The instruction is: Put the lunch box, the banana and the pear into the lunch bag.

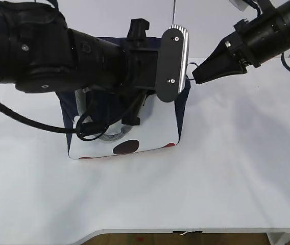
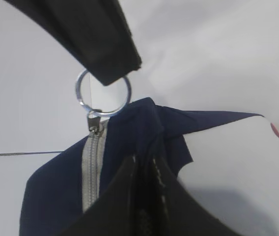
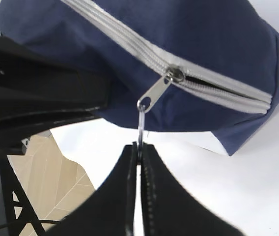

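The navy lunch bag (image 1: 182,109) with its white lower patch stands mid-table, mostly under my left arm (image 1: 99,56). In the left wrist view my left gripper (image 2: 147,164) is shut on a fold of the bag's navy fabric (image 2: 56,196) beside the grey zipper (image 2: 93,162). My right gripper (image 1: 195,77) is shut on the metal ring pull (image 2: 102,93) at the bag's right end. In the right wrist view it (image 3: 140,146) holds the ring edge-on below the slider (image 3: 174,74); a short dark slit shows right of the slider. Lunch box, banana and pear are out of view.
My left arm's wrist camera plate (image 1: 171,64) hides the bag's top in the exterior view. A black cable (image 1: 91,127) loops in front of the bag. The white table's front edge (image 1: 186,230) runs along the bottom.
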You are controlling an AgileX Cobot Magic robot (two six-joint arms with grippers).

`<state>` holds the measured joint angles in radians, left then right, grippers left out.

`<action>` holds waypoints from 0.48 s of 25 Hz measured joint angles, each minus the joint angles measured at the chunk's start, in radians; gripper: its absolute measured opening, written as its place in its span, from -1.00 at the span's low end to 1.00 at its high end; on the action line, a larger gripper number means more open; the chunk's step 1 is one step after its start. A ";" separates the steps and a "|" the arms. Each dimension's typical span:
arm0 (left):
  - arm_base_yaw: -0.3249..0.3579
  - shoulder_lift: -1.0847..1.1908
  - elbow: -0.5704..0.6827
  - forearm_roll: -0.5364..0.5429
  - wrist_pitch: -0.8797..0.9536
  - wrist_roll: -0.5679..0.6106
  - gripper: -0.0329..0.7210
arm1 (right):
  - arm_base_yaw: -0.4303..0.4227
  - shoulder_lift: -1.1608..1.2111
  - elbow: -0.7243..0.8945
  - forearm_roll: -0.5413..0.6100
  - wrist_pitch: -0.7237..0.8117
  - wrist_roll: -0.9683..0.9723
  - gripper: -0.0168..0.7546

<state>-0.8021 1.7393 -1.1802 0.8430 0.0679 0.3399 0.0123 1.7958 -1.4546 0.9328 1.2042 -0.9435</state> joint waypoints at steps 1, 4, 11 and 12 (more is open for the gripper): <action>0.000 0.000 -0.007 -0.007 0.007 0.000 -0.86 | 0.000 0.000 0.000 0.000 0.000 0.000 -0.94; 0.000 0.000 -0.026 -0.018 0.019 0.000 -0.86 | 0.000 0.000 0.000 0.000 -0.002 -0.001 -0.94; 0.000 0.000 -0.037 -0.044 0.060 0.000 -0.86 | 0.000 0.000 0.000 -0.012 -0.004 -0.002 -0.94; 0.000 0.000 -0.040 -0.044 0.067 0.000 -0.86 | 0.000 0.000 0.000 -0.012 -0.004 -0.002 -0.94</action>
<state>-0.8021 1.7393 -1.2201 0.7989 0.1346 0.3399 0.0123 1.7958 -1.4546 0.9205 1.2005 -0.9457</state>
